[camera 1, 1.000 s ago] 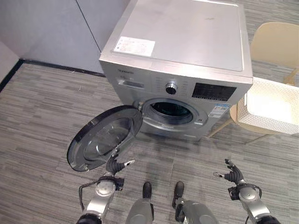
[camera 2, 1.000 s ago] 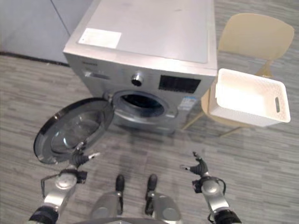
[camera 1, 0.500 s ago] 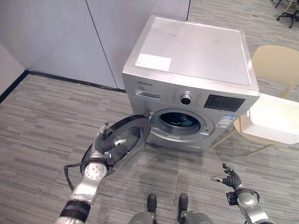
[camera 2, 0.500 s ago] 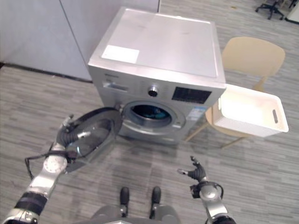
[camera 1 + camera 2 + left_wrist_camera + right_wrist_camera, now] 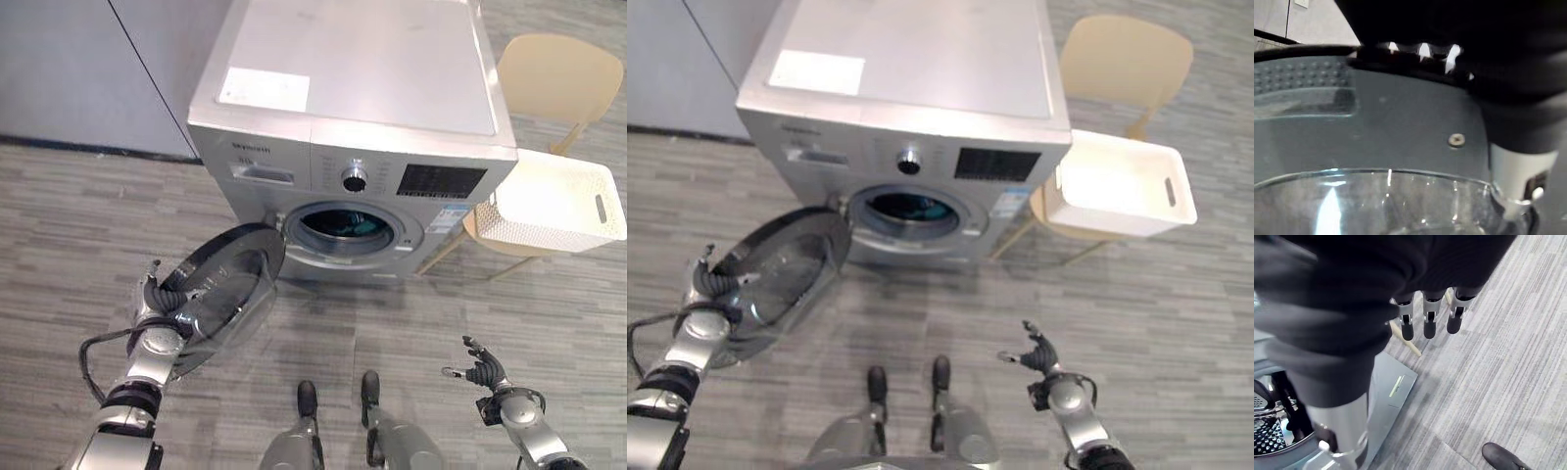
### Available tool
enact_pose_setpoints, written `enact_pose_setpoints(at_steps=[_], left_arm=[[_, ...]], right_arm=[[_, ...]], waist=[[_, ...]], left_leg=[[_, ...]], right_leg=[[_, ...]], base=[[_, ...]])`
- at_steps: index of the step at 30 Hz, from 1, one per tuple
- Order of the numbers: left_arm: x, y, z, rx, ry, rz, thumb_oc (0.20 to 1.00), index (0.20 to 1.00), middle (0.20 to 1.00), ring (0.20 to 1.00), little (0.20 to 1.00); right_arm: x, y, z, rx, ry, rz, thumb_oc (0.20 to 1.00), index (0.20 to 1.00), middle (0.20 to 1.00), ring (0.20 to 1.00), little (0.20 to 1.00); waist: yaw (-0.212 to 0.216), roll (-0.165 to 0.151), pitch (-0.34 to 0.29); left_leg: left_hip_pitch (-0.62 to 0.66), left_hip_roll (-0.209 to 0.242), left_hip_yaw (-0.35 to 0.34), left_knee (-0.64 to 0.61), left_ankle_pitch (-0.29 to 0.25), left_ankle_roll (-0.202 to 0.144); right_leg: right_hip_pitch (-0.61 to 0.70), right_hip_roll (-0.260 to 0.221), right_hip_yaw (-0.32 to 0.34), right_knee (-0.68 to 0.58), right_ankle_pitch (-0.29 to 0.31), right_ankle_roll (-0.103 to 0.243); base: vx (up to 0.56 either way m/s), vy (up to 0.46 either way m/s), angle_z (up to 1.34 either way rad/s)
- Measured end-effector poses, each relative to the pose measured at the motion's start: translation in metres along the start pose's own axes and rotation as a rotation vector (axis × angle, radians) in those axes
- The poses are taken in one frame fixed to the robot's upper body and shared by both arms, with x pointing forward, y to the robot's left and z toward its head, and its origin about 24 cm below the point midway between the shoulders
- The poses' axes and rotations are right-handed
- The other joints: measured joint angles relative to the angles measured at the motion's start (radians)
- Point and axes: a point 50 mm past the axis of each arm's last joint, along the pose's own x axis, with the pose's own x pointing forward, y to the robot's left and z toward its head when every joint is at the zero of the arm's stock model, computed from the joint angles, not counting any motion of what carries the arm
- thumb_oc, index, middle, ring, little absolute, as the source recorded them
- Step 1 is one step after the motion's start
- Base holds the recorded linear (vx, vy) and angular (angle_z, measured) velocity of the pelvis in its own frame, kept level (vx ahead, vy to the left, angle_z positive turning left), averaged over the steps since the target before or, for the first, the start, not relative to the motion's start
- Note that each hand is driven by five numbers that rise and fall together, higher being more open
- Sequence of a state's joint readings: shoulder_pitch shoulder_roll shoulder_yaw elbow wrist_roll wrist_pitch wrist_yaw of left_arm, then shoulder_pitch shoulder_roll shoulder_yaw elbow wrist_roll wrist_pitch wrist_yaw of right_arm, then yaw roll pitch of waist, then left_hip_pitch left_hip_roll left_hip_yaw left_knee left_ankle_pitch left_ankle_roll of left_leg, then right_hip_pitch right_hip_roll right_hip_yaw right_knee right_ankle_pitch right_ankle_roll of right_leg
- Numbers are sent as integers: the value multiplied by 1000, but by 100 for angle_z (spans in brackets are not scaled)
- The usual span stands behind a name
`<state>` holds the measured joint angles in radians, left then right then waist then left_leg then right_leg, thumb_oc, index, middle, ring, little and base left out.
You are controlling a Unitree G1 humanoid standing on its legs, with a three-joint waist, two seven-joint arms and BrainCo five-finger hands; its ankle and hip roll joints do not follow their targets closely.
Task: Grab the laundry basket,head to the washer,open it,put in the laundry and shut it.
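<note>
The silver washer (image 5: 362,108) stands ahead with its round door (image 5: 223,292) swung open to the left. Teal laundry (image 5: 358,224) shows inside the drum. My left hand (image 5: 160,305) is against the door's inner side near its rim, fingers laid flat on it; the left wrist view shows the door's grey inner frame (image 5: 1400,122) and glass up close. My right hand (image 5: 481,372) hangs low on the right, open and holding nothing, its fingers (image 5: 1425,318) straight above the floor. The white laundry basket (image 5: 554,204) sits on a chair to the right of the washer.
A beige chair (image 5: 1127,59) carries the basket beside the washer's right side. A grey wall (image 5: 88,69) runs behind on the left. Striped grey floor (image 5: 421,313) lies open before the washer.
My left hand moved from below the door to its inner side and is still moving. The head camera has shifted. The right hand has kept its place.
</note>
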<state>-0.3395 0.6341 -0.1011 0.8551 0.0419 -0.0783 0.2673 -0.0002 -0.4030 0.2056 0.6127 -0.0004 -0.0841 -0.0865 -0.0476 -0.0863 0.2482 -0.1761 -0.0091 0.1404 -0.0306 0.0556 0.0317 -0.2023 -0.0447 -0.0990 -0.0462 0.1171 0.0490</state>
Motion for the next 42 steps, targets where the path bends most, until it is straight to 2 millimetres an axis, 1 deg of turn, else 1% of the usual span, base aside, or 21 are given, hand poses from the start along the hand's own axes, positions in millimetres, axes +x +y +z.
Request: enact_pose_setpoints(at_steps=[4,7,8,9,10,13,15,17,18,19,20,22,24,25,27,30,33,34,38,39,42], left_arm=[[-11,-15,7,-46,-60,-53,1000,1000,1000,1000,1000],[-38,-39,9,-145,-114,-142,1000,1000,1000,1000,1000],[-51,-54,9,-195,-116,-203,1000,1000,1000,1000,1000],[-82,-78,19,-338,-161,-320,1000,1000,1000,1000,1000],[-94,-95,24,-382,-171,-404,1000,1000,1000,1000,1000],[-104,-124,47,-414,-210,-551,1000,1000,1000,1000,1000],[-88,-128,73,-378,-271,-575,1000,1000,1000,1000,1000],[-68,-126,102,-357,-305,-503,1000,1000,1000,1000,1000],[-48,-118,108,-321,-285,-436,1000,1000,1000,1000,1000],[-24,-100,130,-318,-303,-352,1000,1000,1000,1000,1000],[-18,-95,137,-310,-323,-330,1000,1000,1000,1000,1000],[7,-76,153,-233,-305,-255,1000,1000,1000,1000,1000],[26,-37,171,-188,-323,-140,1000,1000,1000,1000,1000],[26,-42,165,-98,-316,-152,1000,1000,1000,1000,1000],[21,-36,161,-122,-356,-136,1000,1000,1000,1000,1000],[12,-40,157,-164,-388,-140,1000,1000,1000,1000,1000],[-4,-51,147,-214,-412,-154,1000,1000,1000,1000,1000],[-20,-63,143,-279,-443,-182,1000,1000,1000,1000,1000],[-56,-86,89,-388,-329,-259,1000,1000,1000,1000,1000],[-73,-93,57,-379,-246,-300,1000,1000,1000,1000,1000],[-97,-101,4,-371,-70,-363,1000,1000,1000,1000,1000]], right_arm=[[4,-2,5,-2,-8,-7,1000,1000,1000,1000,1000],[6,-4,9,0,-18,-13,1000,1000,1000,1000,1000],[6,-3,9,1,-16,-12,1000,1000,1000,1000,1000],[3,-1,8,18,-17,-11,1000,1000,1000,1000,1000],[3,1,8,27,-15,-11,1000,1000,1000,1000,1000],[0,11,4,45,-3,8,1000,1000,1000,1000,1000],[-1,20,2,16,4,37,1000,1000,1000,1000,1000],[-6,24,1,6,-9,41,1000,1000,1000,1000,1000],[-5,26,3,0,-20,48,1000,1000,1000,1000,1000],[-7,24,-3,-10,10,38,1000,1000,1000,1000,1000],[-9,25,-6,-12,21,42,1000,1000,1000,1000,1000],[-7,30,-2,-30,8,60,1000,1000,1000,1000,1000],[1,22,15,-44,-59,35,1000,1000,1000,1000,1000],[1,14,13,-59,-55,22,1000,1000,1000,1000,1000],[6,9,24,-55,-95,4,1000,1000,1000,1000,1000],[7,8,25,-34,-97,1,1000,1000,1000,1000,1000],[7,4,25,-21,-95,-15,1000,1000,1000,1000,1000],[6,1,22,-13,-87,-32,1000,1000,1000,1000,1000],[5,-5,19,-1,-70,-62,1000,1000,1000,1000,1000],[6,-8,18,9,-60,-78,1000,1000,1000,1000,1000],[4,-14,11,24,-34,-105,1000,1000,1000,1000,1000]], waist=[[26,12,25],[39,21,30],[48,24,32],[53,31,35],[56,32,35],[47,39,36],[6,41,38],[-17,30,36],[-24,25,36],[-91,23,41],[-116,14,46],[-132,-17,51],[-162,-20,56],[-171,-24,62],[-147,-21,87],[-128,-11,99],[-94,-1,105],[-83,11,106],[-27,44,92],[-9,53,83],[25,70,55]], left_leg=[[-2,1,10,4,-3,-5],[9,1,9,0,2,3],[21,0,9,-6,2,3],[53,-3,0,-17,1,1],[59,-2,-6,-21,0,0],[58,0,7,-21,0,-2],[52,2,31,-22,4,0],[32,-5,100,-22,-2,-9],[27,-3,140,-39,1,7],[-2,-2,204,-50,3,16],[1,-6,216,-50,5,13],[-4,-7,257,-50,1,7],[-36,6,283,-50,1,7],[-39,-3,287,-50,4,4],[-51,20,283,-50,4,-20],[-36,37,251,-51,10,-29],[-1,52,218,-52,9,-34],[29,53,197,-54,7,-37],[73,57,144,-57,-8,-54],[89,57,133,-56,-10,-56],[94,58,104,-52,-7,-49]], right_leg=[[-4,-1,6,4,0,0],[9,-1,3,-2,0,-1],[20,-1,3,-6,0,-1],[59,-2,0,-26,0,-1],[67,-1,-4,-29,-2,-4],[57,3,1,-28,-3,-6],[26,7,29,-10,2,-1],[-47,20,108,33,9,6],[-69,12,139,17,14,17],[-107,-10,102,-11,24,30],[-120,-10,105,-9,36,44],[-151,-2,142,5,55,58],[-166,-2,136,-34,55,58],[-178,-1,142,-34,111,30],[-193,26,153,-33,114,28],[-167,44,125,-33,121,11],[-121,50,103,-33,105,-12],[-83,52,89,-34,95,-26],[-16,48,43,-34,50,-45],[2,48,34,-34,45,-52],[21,46,9,-34,42,-53]], base=[[-7,-7,-7],[11,-55,2],[27,-92,10],[19,-101,14],[5,-128,16],[-62,-81,-12],[-116,8,-44],[-34,49,-81],[-42,54,-165],[-38,44,-131],[-42,40,-94],[-16,-6,-51],[-8,-6,-51],[22,-21,-37],[32,-60,-23],[14,-45,15],[31,-62,27],[52,-69,44],[74,-61,38],[61,-51,30],[41,-38,28]])
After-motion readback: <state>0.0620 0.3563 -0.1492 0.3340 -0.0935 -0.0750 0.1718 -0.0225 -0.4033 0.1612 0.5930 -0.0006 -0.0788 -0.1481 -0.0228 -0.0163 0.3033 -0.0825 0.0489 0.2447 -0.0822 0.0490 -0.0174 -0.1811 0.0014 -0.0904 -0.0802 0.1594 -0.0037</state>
